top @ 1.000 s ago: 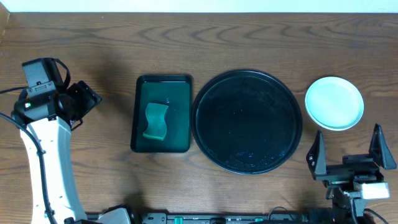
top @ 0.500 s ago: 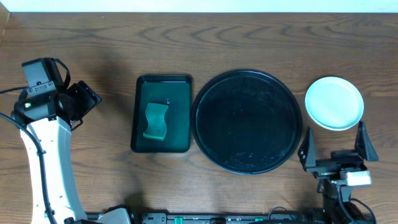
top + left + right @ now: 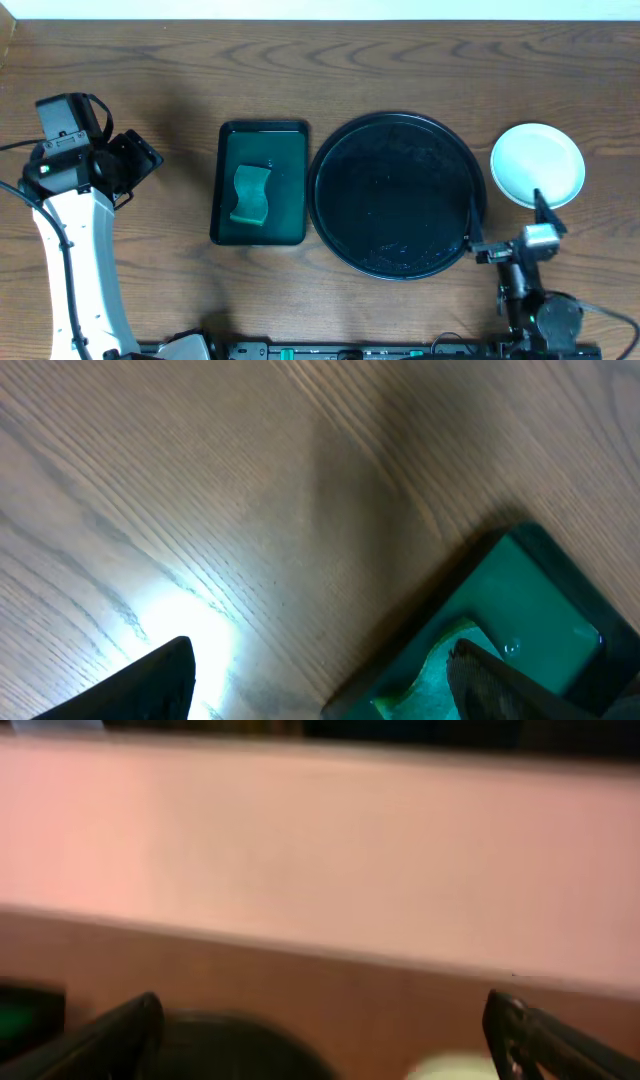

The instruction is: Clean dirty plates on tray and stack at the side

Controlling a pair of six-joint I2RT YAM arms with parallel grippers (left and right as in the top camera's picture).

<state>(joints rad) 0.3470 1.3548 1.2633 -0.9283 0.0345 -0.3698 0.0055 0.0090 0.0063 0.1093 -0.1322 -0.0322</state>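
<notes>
Right tool: fingers spread wide, nothing between them. Over the last second it has come down, moved left toward the black tray's rim and tipped upward. Its wrist camera now faces a blurred pale wall instead of the wood. Left tool: also released and empty, unmoved at the far left, hanging over bare wood beside the green tray.

Task things: the black tray carries no plate. The plates show as one white disc on the worktop just right of the tray, apart from its rim. From straight above I cannot count layers; probably a stack, not confirmed. No green smear shows on the top face.

Reading: tray cleared, plates at the side, both tools empty, right arm still moving. I judge the task finished or at its last step, a return to rest.

Edges and room: in the overhead view the right tool's left finger stands just over the tray's right rim, and its right finger lies close below the plates' near edge. A level sideways swing at this height would clear both. The sponge lies in the green tray, which nearly touches the black tray. There is open wood along the far edge and at the left.
</notes>
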